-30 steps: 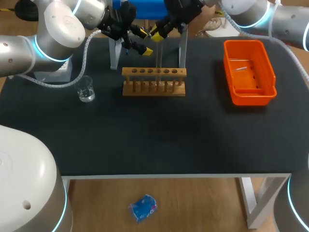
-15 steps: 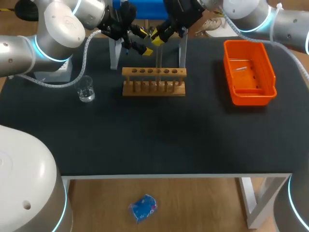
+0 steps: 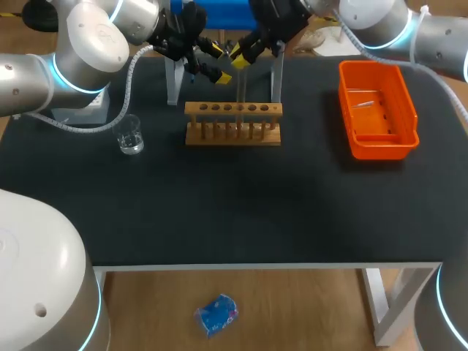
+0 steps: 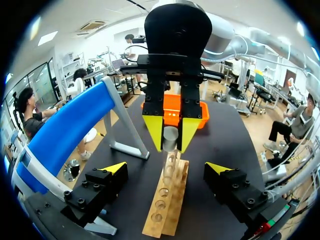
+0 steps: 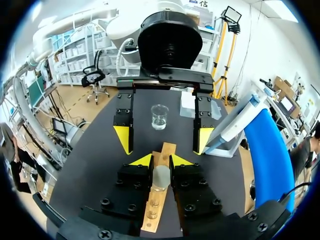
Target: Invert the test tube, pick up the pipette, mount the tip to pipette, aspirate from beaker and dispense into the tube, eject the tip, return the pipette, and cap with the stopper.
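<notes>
The right tool (image 5: 161, 161) pinched the clear glass test tube (image 5: 161, 176) from two sides and held it upright over the light wooden tube rack (image 3: 232, 123), with the tube's lower end at the rack's row of holes. The left tool (image 4: 165, 168) hung just beside it, fingers spread wide, touching nothing. A small clear glass beaker (image 3: 131, 136) stood on the black worktop (image 3: 219, 205) near the rack; an orange plastic tray (image 3: 409, 102) lay well apart.

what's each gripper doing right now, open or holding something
left gripper: open, holding nothing
right gripper: shut on the test tube
</notes>
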Controlling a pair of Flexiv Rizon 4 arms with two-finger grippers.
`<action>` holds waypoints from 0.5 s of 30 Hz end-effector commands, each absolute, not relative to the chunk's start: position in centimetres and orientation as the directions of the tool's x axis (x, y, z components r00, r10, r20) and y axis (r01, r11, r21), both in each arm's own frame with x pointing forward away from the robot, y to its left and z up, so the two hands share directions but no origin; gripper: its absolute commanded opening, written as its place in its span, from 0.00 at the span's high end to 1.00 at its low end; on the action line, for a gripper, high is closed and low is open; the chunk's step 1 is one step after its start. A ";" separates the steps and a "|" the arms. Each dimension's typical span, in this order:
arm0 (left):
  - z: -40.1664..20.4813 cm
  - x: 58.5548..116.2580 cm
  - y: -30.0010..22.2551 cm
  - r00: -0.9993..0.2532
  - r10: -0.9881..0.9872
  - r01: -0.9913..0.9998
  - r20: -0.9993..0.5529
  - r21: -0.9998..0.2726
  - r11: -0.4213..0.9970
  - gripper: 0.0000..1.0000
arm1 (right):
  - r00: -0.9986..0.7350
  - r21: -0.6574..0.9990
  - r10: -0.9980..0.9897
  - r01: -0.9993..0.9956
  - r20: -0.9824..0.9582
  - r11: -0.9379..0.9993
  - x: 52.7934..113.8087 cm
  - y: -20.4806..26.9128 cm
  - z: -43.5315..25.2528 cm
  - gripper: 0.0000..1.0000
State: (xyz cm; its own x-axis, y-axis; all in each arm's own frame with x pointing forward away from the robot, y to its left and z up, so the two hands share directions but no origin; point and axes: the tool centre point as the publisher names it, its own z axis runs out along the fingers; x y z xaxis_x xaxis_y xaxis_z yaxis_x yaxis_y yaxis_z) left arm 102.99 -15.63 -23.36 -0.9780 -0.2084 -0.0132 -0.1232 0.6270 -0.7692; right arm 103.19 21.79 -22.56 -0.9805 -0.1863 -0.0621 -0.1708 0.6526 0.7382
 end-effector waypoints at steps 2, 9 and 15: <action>-23.3 103.1 -15.6 -0.978 -0.207 -0.126 -0.010 -0.767 0.630 0.00 | -0.979 0.734 -0.193 -0.176 -0.063 0.656 103.5 21.7 -22.4 1.00; -23.3 103.1 -15.6 -0.978 -0.207 -0.126 -0.010 -0.767 0.630 0.00 | -0.979 0.732 -0.191 -0.176 -0.064 0.658 103.8 21.6 -22.3 1.00; -23.3 103.1 -15.6 -0.978 -0.207 -0.126 -0.010 -0.767 0.630 0.00 | -0.980 0.736 -0.190 -0.167 -0.054 0.656 103.6 21.6 -22.8 1.00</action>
